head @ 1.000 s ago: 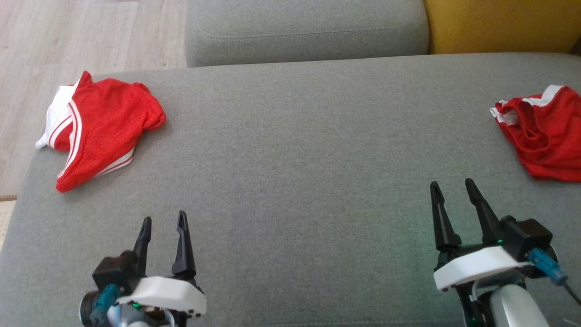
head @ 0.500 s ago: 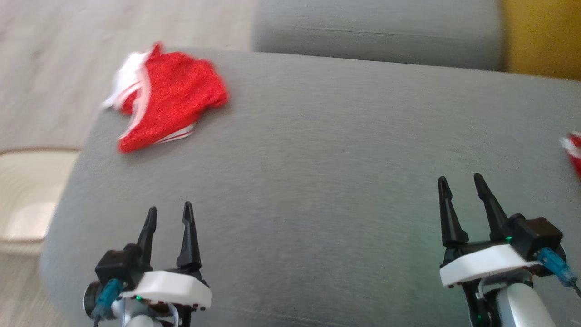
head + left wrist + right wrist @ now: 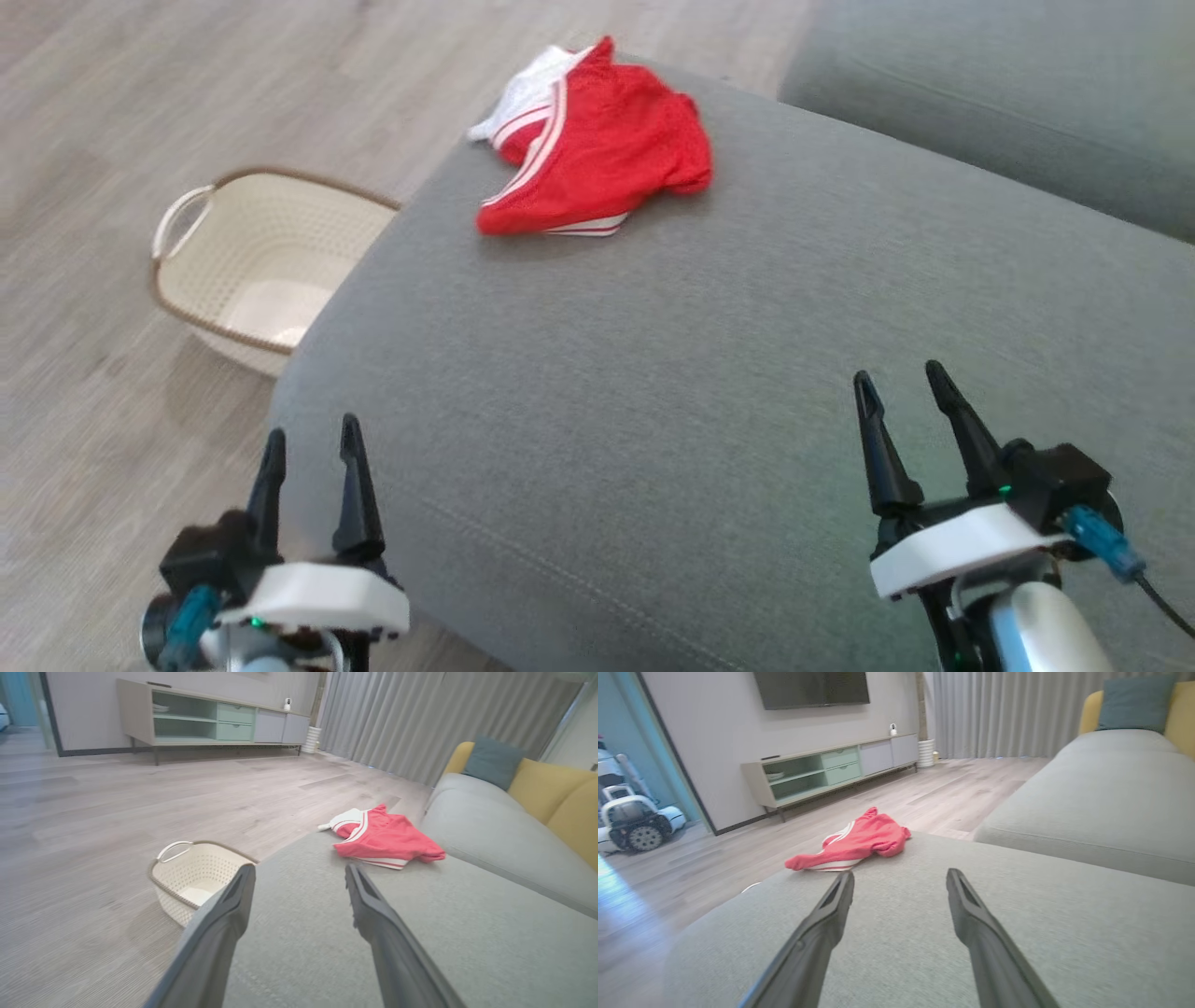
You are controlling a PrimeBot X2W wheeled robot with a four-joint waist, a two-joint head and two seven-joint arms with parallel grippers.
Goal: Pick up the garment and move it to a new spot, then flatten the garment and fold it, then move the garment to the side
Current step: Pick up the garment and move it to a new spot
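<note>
Grey sofa cushion (image 3: 653, 373) holds the rumpled red garment (image 3: 607, 159) at its far left corner, well apart from the left gripper (image 3: 311, 434) and right gripper (image 3: 898, 373), both wide and empty; every step seemingly remains.
</note>
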